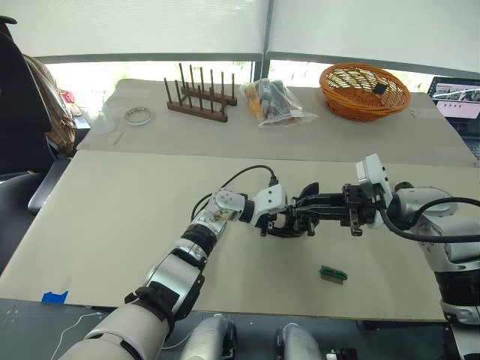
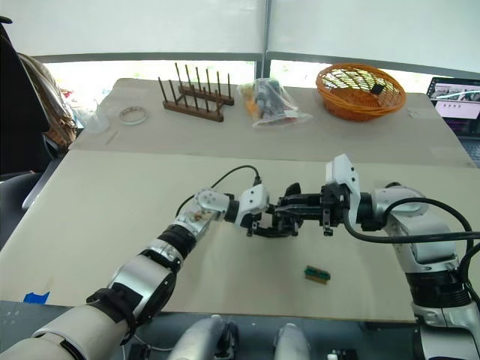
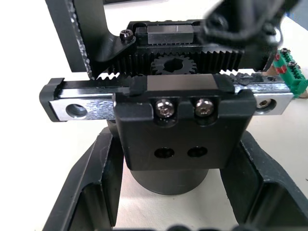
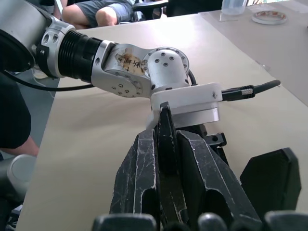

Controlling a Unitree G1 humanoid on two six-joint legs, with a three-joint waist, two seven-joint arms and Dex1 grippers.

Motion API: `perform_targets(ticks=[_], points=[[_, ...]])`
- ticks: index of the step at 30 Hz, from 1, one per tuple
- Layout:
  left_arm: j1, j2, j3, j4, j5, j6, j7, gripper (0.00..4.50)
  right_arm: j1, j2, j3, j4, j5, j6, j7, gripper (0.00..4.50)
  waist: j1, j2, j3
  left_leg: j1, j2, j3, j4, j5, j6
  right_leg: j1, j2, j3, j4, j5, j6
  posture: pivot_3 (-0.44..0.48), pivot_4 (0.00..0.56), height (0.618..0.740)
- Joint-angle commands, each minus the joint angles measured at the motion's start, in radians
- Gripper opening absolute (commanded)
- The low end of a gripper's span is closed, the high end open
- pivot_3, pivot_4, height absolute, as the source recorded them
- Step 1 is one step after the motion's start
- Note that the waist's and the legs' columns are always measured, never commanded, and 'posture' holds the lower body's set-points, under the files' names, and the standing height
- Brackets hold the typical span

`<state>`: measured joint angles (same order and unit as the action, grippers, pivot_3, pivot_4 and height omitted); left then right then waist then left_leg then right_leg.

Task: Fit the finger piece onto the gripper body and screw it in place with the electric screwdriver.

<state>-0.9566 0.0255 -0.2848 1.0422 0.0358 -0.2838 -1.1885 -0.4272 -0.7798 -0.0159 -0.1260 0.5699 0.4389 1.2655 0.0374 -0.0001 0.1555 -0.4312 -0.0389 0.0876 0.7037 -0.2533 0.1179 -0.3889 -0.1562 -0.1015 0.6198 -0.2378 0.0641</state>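
The gripper body [image 3: 183,139] is a black mechanism with a toothed rack, a pinion and a metal rail. Its front block carries two screws above two empty holes. My left gripper [image 1: 291,225] is shut on it, with a finger [image 3: 94,192] on each side of its round base, just above the middle of the table. My right gripper [image 1: 309,206] meets it from the right, shut on the finger piece [image 4: 166,139], a thin black blade whose tip points at the left wrist. The electric screwdriver is out of view.
A small green block [image 1: 333,274] lies on the table [image 1: 135,210] in front of the grippers. At the back stand a wooden rack [image 1: 199,97], a plastic bag [image 1: 277,101], an orange basket [image 1: 365,90] and a tape roll [image 1: 138,115]. A seated person [image 4: 91,12] is beyond the table.
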Motion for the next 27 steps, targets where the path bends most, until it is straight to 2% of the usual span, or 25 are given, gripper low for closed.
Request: perform_targets(ticks=[1, 13, 27], points=[[-0.011, 0.009, 0.012, 0.018, 0.015, 0.004, 0.030, 2.30, -0.004, 0.000, -0.002, 0.010, -0.012, -0.042, 0.030, 0.25, 0.000, 0.000, 0.000, 0.000, 0.000, 0.000, 0.000, 0.000, 0.000, 0.000, 0.000, 0.000, 0.000, 0.000, 0.000, 0.000, 0.150, 0.740], [-0.011, 0.005, 0.014, 0.022, 0.020, -0.004, 0.032, 2.30, 0.014, 0.008, 0.063, 0.100, -0.097, -0.122, 0.077, 0.25, -0.001, -0.001, -0.001, 0.002, 0.001, 0.000, 0.001, 0.000, 0.000, 0.000, 0.000, 0.000, 0.001, 0.000, 0.000, 0.000, 0.150, 0.740], [-0.011, 0.000, 0.014, 0.022, 0.023, -0.009, 0.038, 2.30, -0.001, 0.009, 0.094, 0.075, -0.060, -0.030, 0.092, 0.25, -0.001, -0.002, -0.001, 0.002, 0.001, 0.000, 0.000, -0.001, -0.001, 0.000, -0.002, 0.000, 0.002, 0.000, 0.000, 0.000, 0.150, 0.740]])
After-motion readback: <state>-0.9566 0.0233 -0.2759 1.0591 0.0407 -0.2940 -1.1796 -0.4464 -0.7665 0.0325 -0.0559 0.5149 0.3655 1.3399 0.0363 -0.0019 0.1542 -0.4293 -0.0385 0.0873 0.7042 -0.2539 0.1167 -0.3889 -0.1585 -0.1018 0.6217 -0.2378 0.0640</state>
